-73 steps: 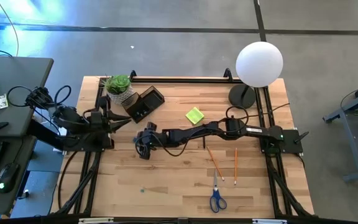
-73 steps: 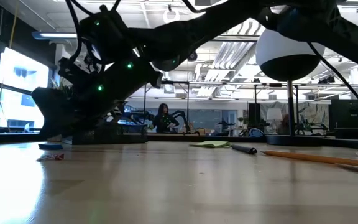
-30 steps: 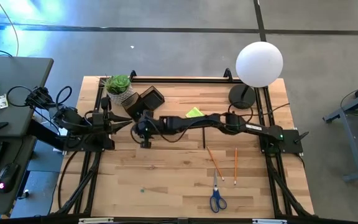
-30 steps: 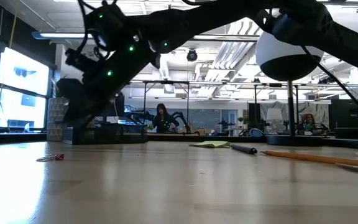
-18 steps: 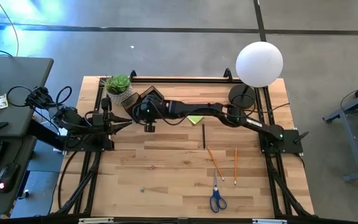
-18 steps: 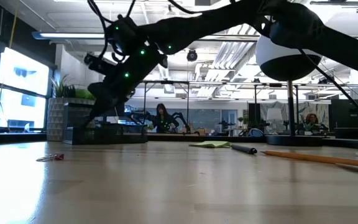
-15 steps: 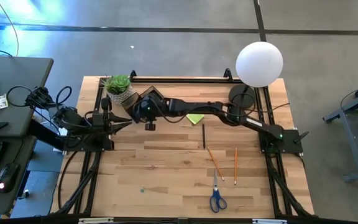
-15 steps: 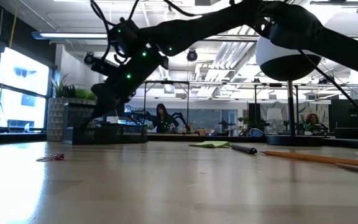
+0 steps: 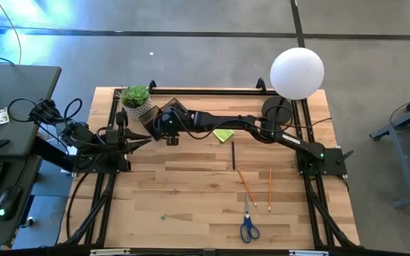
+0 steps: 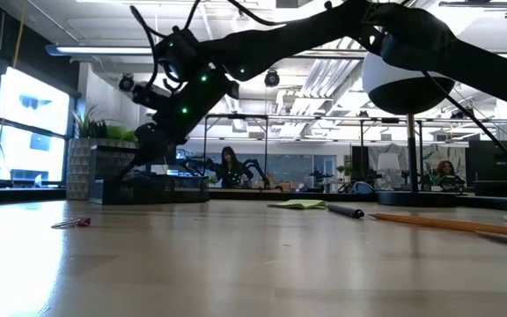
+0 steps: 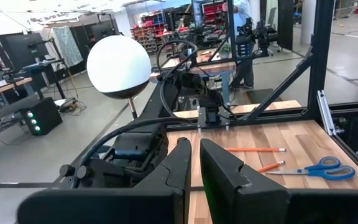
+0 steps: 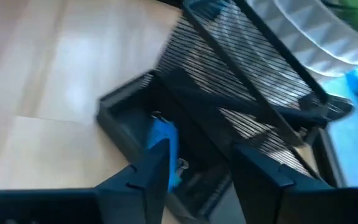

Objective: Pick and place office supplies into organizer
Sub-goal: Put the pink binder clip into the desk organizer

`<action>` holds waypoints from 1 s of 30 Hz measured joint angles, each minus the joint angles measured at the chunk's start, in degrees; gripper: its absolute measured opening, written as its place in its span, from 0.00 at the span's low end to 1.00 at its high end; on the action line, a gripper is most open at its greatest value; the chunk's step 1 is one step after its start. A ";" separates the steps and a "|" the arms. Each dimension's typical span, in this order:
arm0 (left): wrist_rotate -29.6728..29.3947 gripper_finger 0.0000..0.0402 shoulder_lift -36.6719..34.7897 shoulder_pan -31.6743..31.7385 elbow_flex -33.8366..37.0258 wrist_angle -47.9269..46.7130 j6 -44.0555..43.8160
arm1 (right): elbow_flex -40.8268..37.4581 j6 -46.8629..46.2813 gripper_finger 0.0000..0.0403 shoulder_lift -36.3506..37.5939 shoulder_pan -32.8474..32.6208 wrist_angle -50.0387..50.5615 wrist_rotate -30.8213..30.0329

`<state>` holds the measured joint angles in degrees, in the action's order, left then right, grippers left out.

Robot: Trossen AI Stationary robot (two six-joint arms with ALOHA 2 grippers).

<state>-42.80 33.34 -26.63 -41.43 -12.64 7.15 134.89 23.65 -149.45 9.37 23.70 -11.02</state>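
My right gripper (image 12: pixel 201 177) hangs open over the dark organizer (image 12: pixel 241 118) at the table's far left, also seen in the high view (image 9: pixel 165 128). A small blue piece (image 12: pixel 165 144) lies inside the organizer's near compartment, right beside one fingertip. On the wood lie the yellow-green sticky pad (image 9: pixel 223 135), a dark pen (image 9: pixel 233 155), two pencils (image 9: pixel 245 185) and blue-handled scissors (image 9: pixel 248 226). My left gripper (image 11: pixel 194 158) waits shut at the table's left edge, holding nothing. My right gripper comes at the organizer slanting down from the table's right. One finger (image 12: pixel 149 171) stands against the blue piece's lower end (image 12: pixel 166 163) in the wrist view. Whether it touches the piece, I cannot tell.
A potted plant (image 9: pixel 135 99) stands just left of the organizer. The white globe lamp (image 9: pixel 297 72) stands at the far right corner. A tiny object (image 10: pixel 70 223) lies on the near left wood. Black frame rails run along the table's left, far and right edges.
My right gripper has gone toward the table's far edge, from the open wood to a spot above the organizer, rolling a little, and is still moving slowly there.
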 joint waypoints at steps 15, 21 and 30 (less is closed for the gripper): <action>-0.01 0.06 -0.20 -0.01 0.00 -0.83 -0.10 | 0.00 -6.61 0.40 1.73 -2.04 7.36 8.64; -0.03 0.06 -0.20 -0.02 0.00 -0.79 -0.97 | -0.04 -9.35 0.31 1.20 -1.32 9.14 10.91; -0.01 0.06 -0.22 -0.02 0.00 -1.57 -0.96 | -0.02 -11.65 0.24 2.71 -2.74 14.02 16.12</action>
<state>-42.81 33.12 -26.65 -41.43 -14.21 6.19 134.87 12.00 -146.74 6.63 37.72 5.10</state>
